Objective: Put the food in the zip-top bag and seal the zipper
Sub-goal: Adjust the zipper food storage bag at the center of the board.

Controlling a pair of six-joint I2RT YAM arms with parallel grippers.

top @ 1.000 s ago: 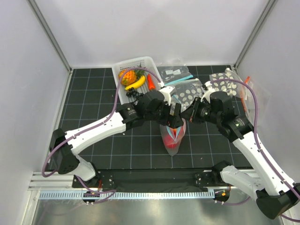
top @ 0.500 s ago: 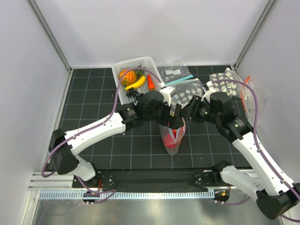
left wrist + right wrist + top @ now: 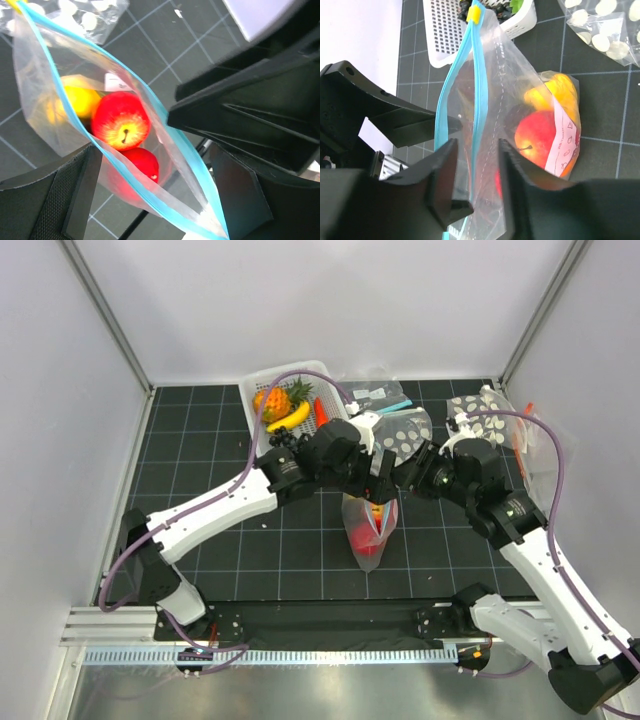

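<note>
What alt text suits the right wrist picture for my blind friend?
A clear zip-top bag sits between the two fingers of the right tool, its teal zipper running up the middle. Inside lie a red apple and a yellow fruit; a white basket sits behind.

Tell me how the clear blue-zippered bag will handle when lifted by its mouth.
Probably floppy: the zip-top bag is thin film, creased and slack. Likely bottom-heavy, since the two red apples and lemon sit bunched at its closed end. They may roll about if tilted.
</note>
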